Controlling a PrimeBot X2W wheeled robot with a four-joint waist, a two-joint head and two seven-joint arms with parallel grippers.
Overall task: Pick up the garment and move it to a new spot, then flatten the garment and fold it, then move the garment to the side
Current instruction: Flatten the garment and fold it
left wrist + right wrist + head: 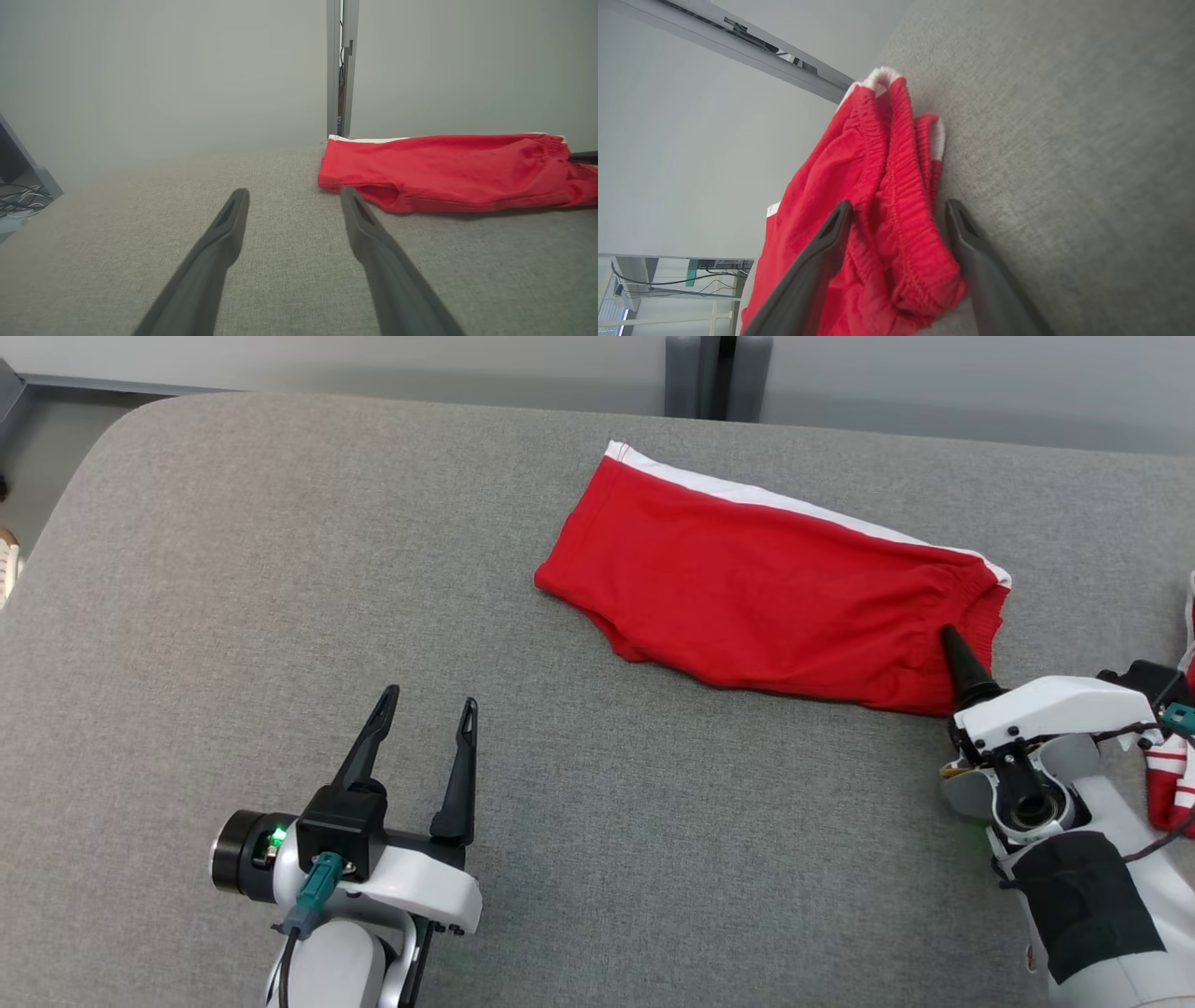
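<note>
The garment (747, 588) is a pair of red shorts with a white side stripe, folded lengthwise and lying flat on the grey table (280, 569) at the far right. My right gripper (899, 210) is open at its elastic waistband end, one finger on each side of the bunched waistband (901, 186). In the head view one dark fingertip (960, 658) rests on the cloth. My left gripper (429, 698) stands open over bare table at the lower left, well apart from the shorts (448, 168), with nothing between its fingers (233, 219).
A red-and-white striped cloth (1172, 775) lies by the right forearm at the table's right edge. A grey post (717, 373) stands behind the table's far edge. The table's rounded left corner drops to the floor (56, 439).
</note>
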